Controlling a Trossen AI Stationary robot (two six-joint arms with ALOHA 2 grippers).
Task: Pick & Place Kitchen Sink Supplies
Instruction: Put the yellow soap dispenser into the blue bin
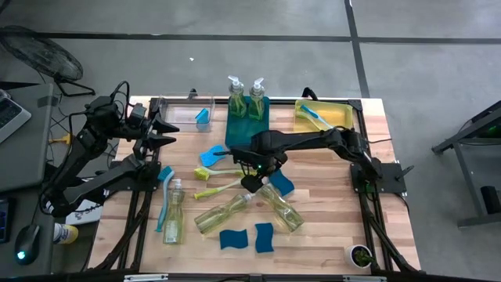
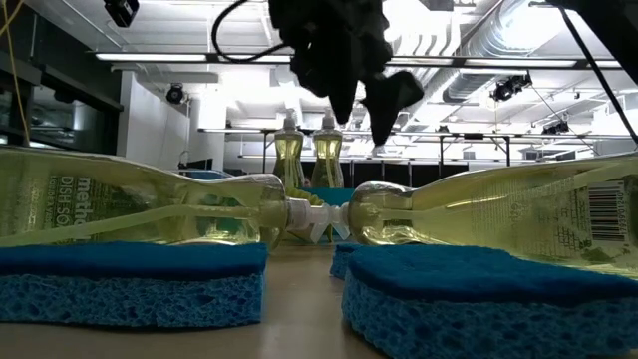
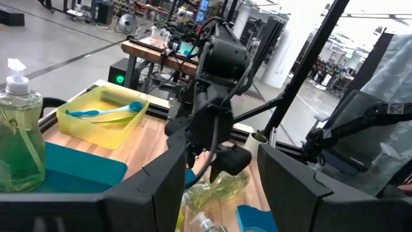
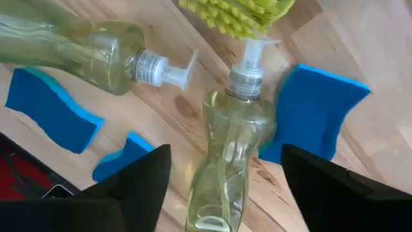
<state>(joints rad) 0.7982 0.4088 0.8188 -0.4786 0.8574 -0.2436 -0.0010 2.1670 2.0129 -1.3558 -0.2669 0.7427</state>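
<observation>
Three clear soap bottles lie on their sides on the table (image 1: 174, 223) (image 1: 223, 213) (image 1: 280, 207). My right gripper (image 1: 254, 178) (image 4: 225, 151) hangs open above the rightmost lying bottle (image 4: 228, 148), one finger on either side of its neck end, without touching it. A blue sponge (image 4: 315, 109) lies against that bottle's neck, and lime-green brush bristles (image 4: 238, 13) lie just past its pump. Two more sponges (image 1: 232, 239) (image 1: 264, 237) lie near the front edge. My left gripper (image 1: 160, 129) (image 3: 219, 187) is open and waits at the table's left side.
A teal bin (image 1: 235, 129) holds two upright soap bottles (image 1: 246, 98). A clear bin (image 1: 184, 116) holds a blue sponge, and a yellow bin (image 1: 333, 113) holds a blue brush (image 1: 313, 116). Lime-green brushes (image 1: 219, 178) and a blue brush (image 1: 164, 196) lie at centre left.
</observation>
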